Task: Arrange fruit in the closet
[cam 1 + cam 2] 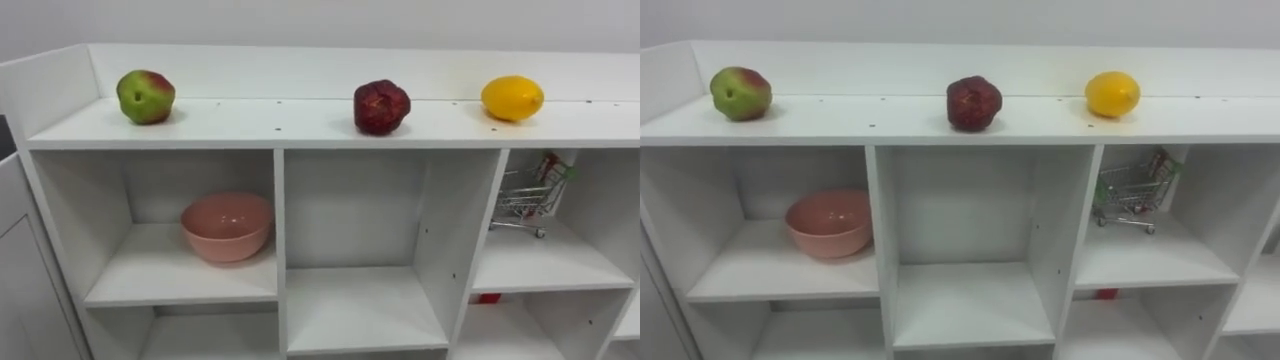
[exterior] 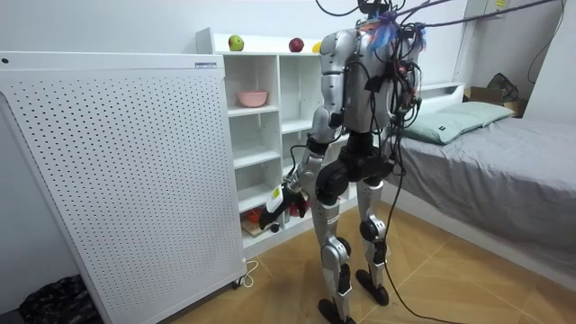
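Three fruits sit in a row on the top board of the white closet (image 1: 300,128): a green-red apple (image 1: 146,96) at the left, a dark red fruit (image 1: 381,107) in the middle and a yellow lemon (image 1: 512,98) at the right. In the room view I stand upright facing the closet (image 2: 261,135). My left hand (image 2: 291,200) hangs low beside my thigh, near the lower compartments and apart from the fruit. The apple (image 2: 236,42) and red fruit (image 2: 296,45) show there too.
A pink bowl (image 1: 227,226) rests in the upper left compartment. A small toy shopping cart (image 1: 530,195) stands in the upper right one. Something red (image 1: 485,298) lies lower down. A white perforated panel (image 2: 117,171) stands by the closet and a bed (image 2: 504,162) is to my right.
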You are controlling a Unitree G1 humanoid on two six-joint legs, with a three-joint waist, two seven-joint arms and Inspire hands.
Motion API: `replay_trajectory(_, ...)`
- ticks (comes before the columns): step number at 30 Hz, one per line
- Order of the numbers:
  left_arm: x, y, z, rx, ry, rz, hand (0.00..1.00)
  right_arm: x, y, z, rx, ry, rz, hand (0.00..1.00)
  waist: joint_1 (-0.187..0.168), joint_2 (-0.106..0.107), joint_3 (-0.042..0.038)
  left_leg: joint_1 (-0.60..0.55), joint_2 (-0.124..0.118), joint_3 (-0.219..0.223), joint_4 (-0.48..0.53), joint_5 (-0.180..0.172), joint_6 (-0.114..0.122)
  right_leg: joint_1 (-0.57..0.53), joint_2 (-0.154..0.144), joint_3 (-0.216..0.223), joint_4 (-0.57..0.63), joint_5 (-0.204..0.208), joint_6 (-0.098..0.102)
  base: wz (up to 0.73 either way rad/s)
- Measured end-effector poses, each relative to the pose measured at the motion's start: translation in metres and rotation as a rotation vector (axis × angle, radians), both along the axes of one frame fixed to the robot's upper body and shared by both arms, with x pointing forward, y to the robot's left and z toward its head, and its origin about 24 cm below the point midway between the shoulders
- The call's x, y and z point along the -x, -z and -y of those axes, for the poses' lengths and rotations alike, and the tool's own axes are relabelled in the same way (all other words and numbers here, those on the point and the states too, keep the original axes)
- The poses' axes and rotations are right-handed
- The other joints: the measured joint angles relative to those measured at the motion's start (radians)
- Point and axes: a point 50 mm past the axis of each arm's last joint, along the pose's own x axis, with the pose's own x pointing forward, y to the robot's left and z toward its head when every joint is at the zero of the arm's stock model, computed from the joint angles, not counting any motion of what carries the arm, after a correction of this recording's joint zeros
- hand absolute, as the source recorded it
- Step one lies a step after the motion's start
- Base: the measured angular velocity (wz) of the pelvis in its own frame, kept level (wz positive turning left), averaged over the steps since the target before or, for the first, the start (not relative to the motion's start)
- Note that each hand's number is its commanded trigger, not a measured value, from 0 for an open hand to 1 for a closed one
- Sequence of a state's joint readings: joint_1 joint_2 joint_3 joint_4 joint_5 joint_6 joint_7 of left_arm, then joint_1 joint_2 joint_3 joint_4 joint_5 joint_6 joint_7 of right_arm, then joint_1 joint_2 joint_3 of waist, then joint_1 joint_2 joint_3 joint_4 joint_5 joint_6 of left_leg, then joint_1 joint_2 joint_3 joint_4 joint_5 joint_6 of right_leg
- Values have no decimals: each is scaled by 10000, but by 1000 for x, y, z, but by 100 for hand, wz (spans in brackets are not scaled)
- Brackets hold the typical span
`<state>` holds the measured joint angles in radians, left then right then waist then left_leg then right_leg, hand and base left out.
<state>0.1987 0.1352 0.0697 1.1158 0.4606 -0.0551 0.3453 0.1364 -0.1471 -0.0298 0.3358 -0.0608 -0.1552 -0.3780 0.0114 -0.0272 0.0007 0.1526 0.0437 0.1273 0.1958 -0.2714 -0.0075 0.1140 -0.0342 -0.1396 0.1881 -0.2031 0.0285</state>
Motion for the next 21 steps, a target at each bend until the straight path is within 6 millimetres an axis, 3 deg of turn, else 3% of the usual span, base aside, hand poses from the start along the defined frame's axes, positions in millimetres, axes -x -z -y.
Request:
replay_trajectory(3,-9,-1,0,6,235,204,0,-9,-23,-10,356,-240,1353,0,179,-120,24,-102,1,-27,5,2,-2,-10,1,-19,-28,3,1,1)
replay_trajectory(4,-12,-1,1,33,298,296,0,-11,-27,-14,353,-315,1620,0,235,-192,-12,-99,0,-32,1,2,-2,4,-2,-37,-32,4,3,4)
replay_trajectory(6,-13,-2,1,45,536,359,0,-15,-40,-20,327,-499,2229,0,322,-237,-7,-111,0,-35,-3,2,-2,-10,-10,-59,-27,6,5,0)
replay_trajectory(13,2,0,-1,-150,898,-16,0,-23,-90,-27,396,-143,5277,0,525,-79,31,-18,3,-84,31,6,2,112,-14,-111,-40,31,4,2)
replay_trajectory(21,1,0,0,-52,898,-45,0,-27,-121,-34,995,-154,6919,0,684,-6,-5,-82,4,-172,11,116,-21,-17,-10,-132,17,74,-47,0)
